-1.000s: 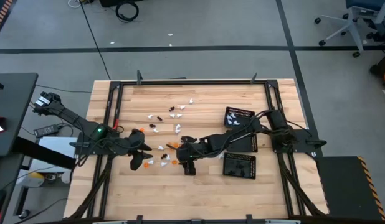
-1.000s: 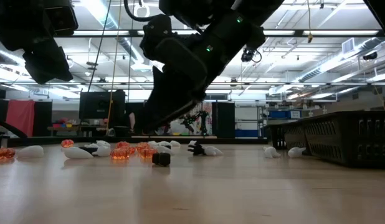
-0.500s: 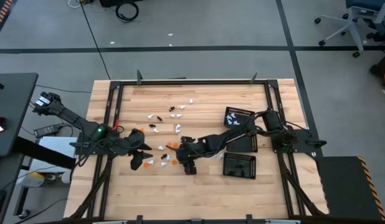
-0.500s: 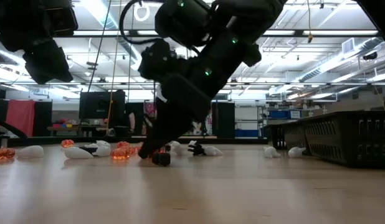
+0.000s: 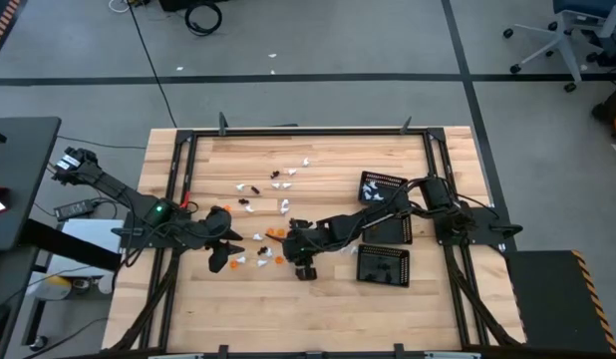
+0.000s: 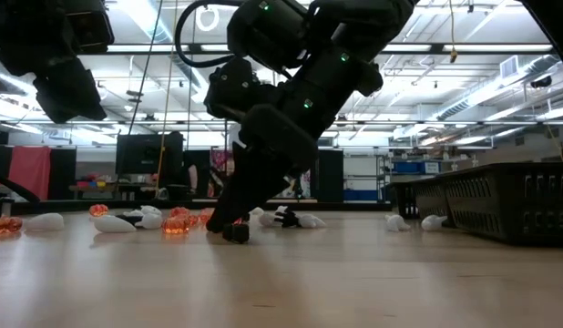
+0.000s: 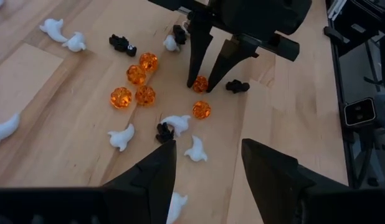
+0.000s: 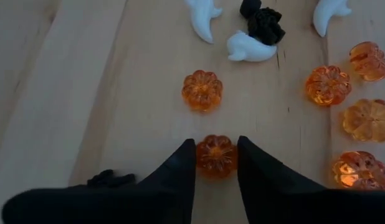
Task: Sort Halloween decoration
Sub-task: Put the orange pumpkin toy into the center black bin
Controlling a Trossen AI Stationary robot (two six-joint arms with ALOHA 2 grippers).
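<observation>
My right claw point(image 8: 216, 163) is down at the worktop point(image 5: 318, 314), its two fingers closed against either side of one orange pumpkin trinket point(image 8: 217, 155); the pumpkin sits on the wood between the fingertips. Just beside one finger lies a small black trinket point(image 8: 109, 179). Next out is a second orange pumpkin point(image 8: 202, 90), apart from the clamped one. Four more orange pumpkins point(image 8: 327, 84) cluster to one side. Farther on, a white ghost point(image 8: 248, 47) touches a black trinket point(image 8: 265, 24), with two more white ghosts point(image 8: 202, 15) near them.

In the high view, this claw point(image 5: 284, 239) works near the worktop's middle, among the scattered decorations point(image 5: 280, 179). Three black mesh trays point(image 5: 383, 265) stand to the right of it.

My left claw point(image 7: 205, 165) hangs above the worktop at the left side, fingers apart and holding nothing. From its wrist view, white ghosts point(image 7: 123, 137), orange pumpkins point(image 7: 136, 74) and black pieces point(image 7: 122, 44) lie between it and the right claw point(image 7: 205, 84).
</observation>
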